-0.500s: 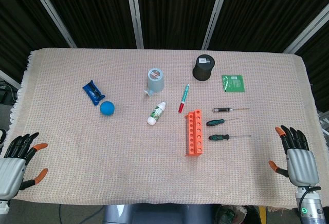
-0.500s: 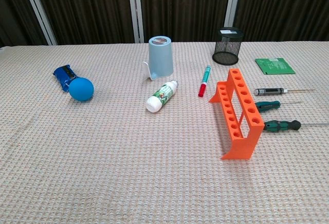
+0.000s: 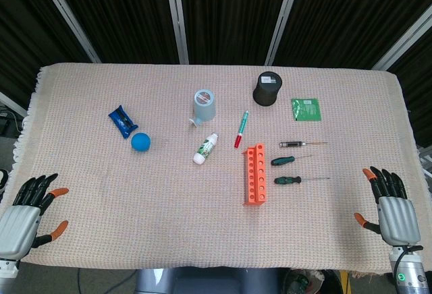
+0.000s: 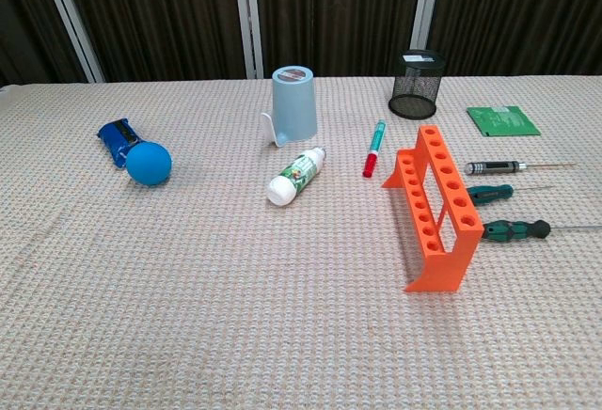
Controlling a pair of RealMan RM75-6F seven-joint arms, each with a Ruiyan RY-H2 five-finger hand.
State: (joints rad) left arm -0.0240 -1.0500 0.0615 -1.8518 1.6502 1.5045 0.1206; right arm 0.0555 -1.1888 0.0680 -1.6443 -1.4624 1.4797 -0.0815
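My left hand (image 3: 23, 216) hovers at the table's front left corner, fingers spread, holding nothing. My right hand (image 3: 390, 210) is at the front right corner, likewise spread and empty. Neither hand shows in the chest view. Nearest the right hand lie three screwdrivers (image 3: 291, 180) beside an orange tube rack (image 3: 254, 173) (image 4: 435, 205). Nearest the left hand is a blue ball (image 3: 140, 141) (image 4: 149, 163) next to a blue packet (image 3: 122, 120).
A beige woven cloth (image 3: 101, 193) covers the table. On it stand an upturned grey-blue cup (image 3: 204, 105), a black mesh pot (image 3: 267, 88) and a green card (image 3: 306, 109). A white bottle (image 3: 206, 148) and a red-green marker (image 3: 241, 129) lie mid-table.
My left hand has shifted slightly to the right; my right hand has barely moved. The objects on the cloth have not moved.
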